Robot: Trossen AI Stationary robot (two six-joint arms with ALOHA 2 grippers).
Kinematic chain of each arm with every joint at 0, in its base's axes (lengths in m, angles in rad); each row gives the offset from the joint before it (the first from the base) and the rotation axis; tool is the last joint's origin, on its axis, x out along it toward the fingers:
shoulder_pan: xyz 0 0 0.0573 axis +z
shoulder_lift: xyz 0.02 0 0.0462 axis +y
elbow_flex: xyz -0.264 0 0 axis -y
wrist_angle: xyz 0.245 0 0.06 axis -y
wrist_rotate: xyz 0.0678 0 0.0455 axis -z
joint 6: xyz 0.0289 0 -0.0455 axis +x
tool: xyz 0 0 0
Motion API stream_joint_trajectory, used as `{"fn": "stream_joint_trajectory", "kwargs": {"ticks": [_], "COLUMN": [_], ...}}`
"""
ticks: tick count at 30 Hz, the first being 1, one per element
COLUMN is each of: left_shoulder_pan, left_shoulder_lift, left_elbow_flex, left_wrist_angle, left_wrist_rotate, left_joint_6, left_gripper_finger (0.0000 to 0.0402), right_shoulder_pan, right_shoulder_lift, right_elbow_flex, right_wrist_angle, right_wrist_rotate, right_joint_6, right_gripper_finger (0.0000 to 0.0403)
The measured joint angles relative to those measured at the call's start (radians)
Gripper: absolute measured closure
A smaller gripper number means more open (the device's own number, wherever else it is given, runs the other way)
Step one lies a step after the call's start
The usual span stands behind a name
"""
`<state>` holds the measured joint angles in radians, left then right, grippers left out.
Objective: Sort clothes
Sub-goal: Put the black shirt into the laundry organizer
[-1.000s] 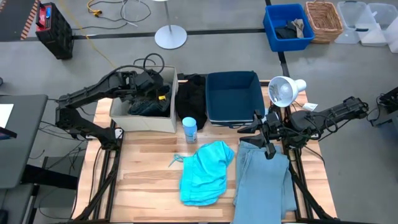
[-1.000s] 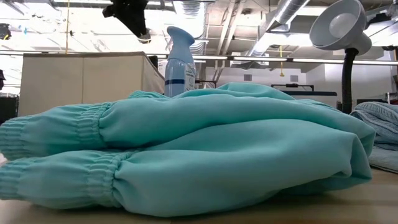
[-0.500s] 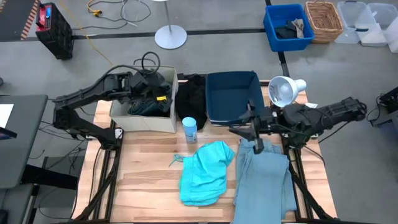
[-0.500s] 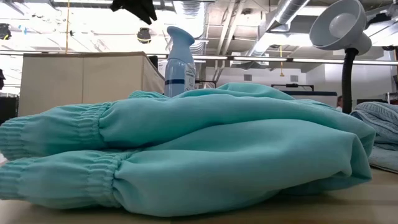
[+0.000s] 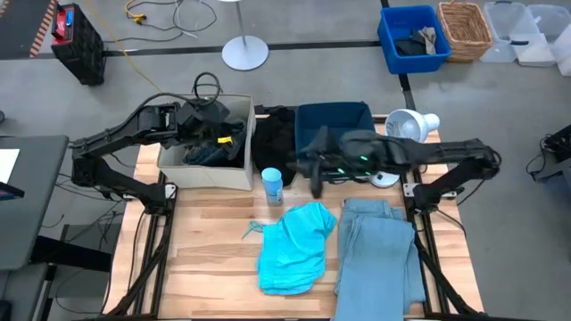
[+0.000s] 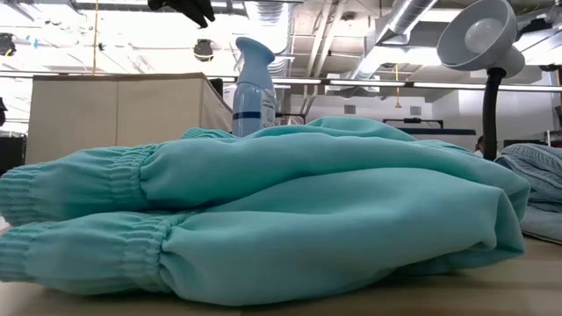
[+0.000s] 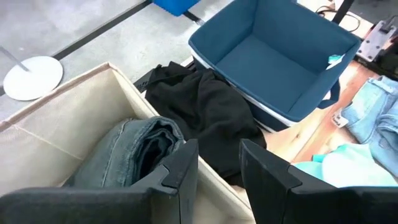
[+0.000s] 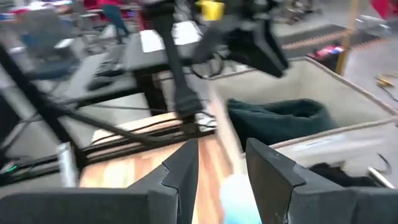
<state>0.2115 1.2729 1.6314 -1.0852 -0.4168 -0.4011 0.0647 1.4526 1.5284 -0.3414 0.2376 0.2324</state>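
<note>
One dark green garment (image 5: 211, 153) sits in the beige box (image 5: 171, 167); beside it the black (image 5: 274, 138), turquoise (image 5: 294, 247) and pale trousers (image 5: 379, 259) remain unsorted, my right gripper (image 5: 314, 171) and left gripper (image 5: 220, 138) both parted, grasping nothing

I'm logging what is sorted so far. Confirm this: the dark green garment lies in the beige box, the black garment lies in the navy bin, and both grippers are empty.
Not quite. The black garment is not in the navy bin; it lies on the table between the bin and the beige box, as the high and left wrist views show. The bin is empty. The dark green garment is in the box, and both grippers hold nothing.
</note>
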Motion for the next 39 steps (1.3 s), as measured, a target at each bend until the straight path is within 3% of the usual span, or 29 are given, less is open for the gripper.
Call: {"fn": "stream_joint_trajectory", "kwargs": {"ticks": [7, 11, 19, 26, 34, 39], "left_shoulder_pan": [0.0, 0.0, 0.0, 0.0, 0.0, 0.001], "left_shoulder_lift": [-0.021, -0.039, -0.065, -0.063, -0.063, -0.063], "left_elbow_flex": [0.0, 0.0, 0.001, 0.001, 0.001, 0.001], "left_wrist_angle": [0.041, 0.125, 0.367, 0.289, 0.279, 0.278], "left_wrist_rotate": [0.005, 0.084, 0.239, 0.237, 0.229, 0.229], "left_joint_6": [-0.007, 0.004, 0.061, 0.062, 0.081, 0.095], "left_gripper_finger": [0.0288, 0.0288, 0.0288, 0.0288, 0.0288, 0.0288], "right_shoulder_pan": [-0.094, -0.125, -0.22, -0.275, -0.302, -0.302], "right_shoulder_lift": [0.166, 0.229, 0.347, 0.403, 0.49, 0.501], "right_elbow_flex": [0.186, 0.21, 0.209, 0.209, 0.209, 0.208], "right_wrist_angle": [-0.058, -0.066, -0.089, -0.199, -0.189, -0.188], "right_wrist_rotate": [0.008, 0.098, 0.104, 0.111, 0.051, 0.045], "right_joint_6": [0.004, 0.01, 0.272, 0.481, 0.621, 0.642], "right_gripper_finger": [0.0253, 0.0253, 0.0253, 0.0259, 0.0283, 0.0252]}}
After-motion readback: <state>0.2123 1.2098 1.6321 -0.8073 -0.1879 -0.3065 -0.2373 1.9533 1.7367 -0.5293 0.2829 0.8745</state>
